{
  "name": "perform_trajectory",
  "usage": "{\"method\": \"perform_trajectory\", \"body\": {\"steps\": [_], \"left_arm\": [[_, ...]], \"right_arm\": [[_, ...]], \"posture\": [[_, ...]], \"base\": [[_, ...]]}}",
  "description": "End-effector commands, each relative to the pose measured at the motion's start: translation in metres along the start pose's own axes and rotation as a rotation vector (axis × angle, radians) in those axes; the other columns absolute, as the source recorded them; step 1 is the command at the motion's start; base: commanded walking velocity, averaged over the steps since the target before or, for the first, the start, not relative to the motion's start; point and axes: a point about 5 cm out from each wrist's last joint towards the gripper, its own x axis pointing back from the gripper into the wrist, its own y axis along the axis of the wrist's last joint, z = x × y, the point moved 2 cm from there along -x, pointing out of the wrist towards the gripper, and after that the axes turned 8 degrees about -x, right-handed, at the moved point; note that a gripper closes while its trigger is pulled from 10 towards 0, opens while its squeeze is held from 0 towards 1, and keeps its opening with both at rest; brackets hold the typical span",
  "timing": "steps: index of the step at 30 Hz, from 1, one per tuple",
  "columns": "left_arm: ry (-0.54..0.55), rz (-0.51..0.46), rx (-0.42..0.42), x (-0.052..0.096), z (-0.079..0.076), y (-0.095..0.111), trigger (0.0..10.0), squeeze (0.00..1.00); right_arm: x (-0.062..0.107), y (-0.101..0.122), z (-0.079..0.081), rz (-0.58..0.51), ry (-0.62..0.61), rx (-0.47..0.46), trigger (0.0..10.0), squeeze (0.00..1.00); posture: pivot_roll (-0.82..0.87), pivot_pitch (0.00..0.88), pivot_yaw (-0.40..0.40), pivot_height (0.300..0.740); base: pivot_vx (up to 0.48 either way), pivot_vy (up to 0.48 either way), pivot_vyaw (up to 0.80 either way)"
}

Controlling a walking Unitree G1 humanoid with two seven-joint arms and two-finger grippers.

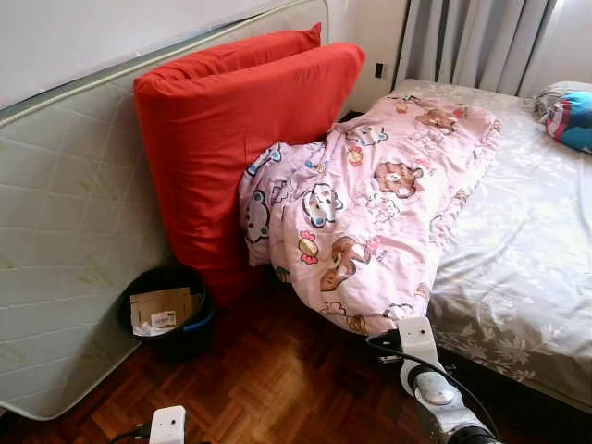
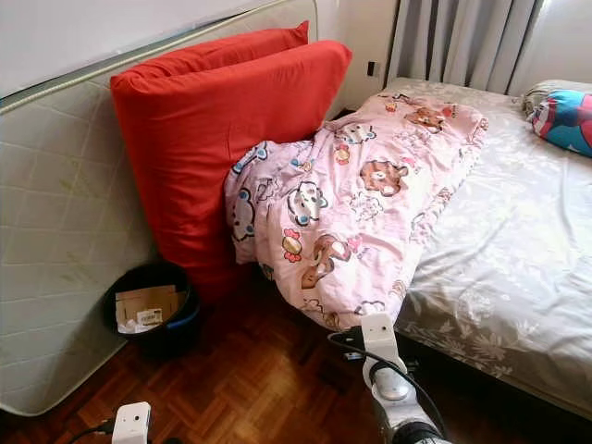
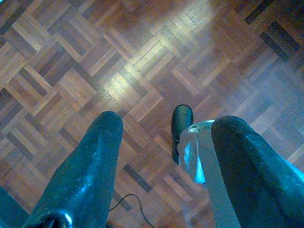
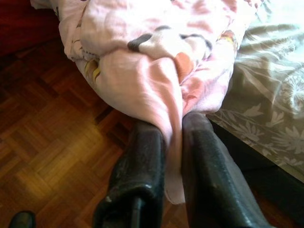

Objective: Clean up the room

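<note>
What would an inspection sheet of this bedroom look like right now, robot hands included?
Surface: parquet floor; bed with a grey floral sheet.
Job's things: pink quilt hanging off the bed's side.
Clutter: black bin holding cardboard; two red cushions leaning on an upright mattress; colourful pillow.
Grippers: right gripper shut on the quilt's hanging fold; left gripper open over the floor.
Cables: black cable along the right arm.
Surroundings: grey curtains, wall socket.
</note>
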Motion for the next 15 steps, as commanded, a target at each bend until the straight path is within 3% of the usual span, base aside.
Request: {"method": "perform_trajectory", "body": {"steps": [1,9,14,15], "left_arm": [[0.004,0.014,-0.021,0.001,0.004,-0.002,10.0,0.0],[0.004,0.014,-0.022,0.001,0.004,-0.002,10.0,0.0],[0.004,0.015,-0.021,0.001,0.004,-0.002,10.0,0.0],[0.003,0.015,-0.021,0.0,0.004,-0.002,10.0,0.0]], "right_arm": [[0.0,0.002,0.002,0.0,0.005,0.005,10.0,1.0],[0.001,-0.005,0.004,0.026,0.016,0.003,10.0,1.0],[0.005,-0.02,0.005,0.076,0.046,-0.037,10.0,1.0],[0.008,-0.032,0.006,0.116,0.062,-0.071,10.0,0.0]], "posture": [[0.07,0.018,0.054,0.74],[0.07,0.017,0.053,0.74],[0.06,0.017,0.052,0.74],[0.06,0.016,0.051,0.74]], "base": [[0.0,0.0,0.0],[0.0,0.0,0.0],[0.0,0.0,0.0],[0.0,0.0,0.0]]}}
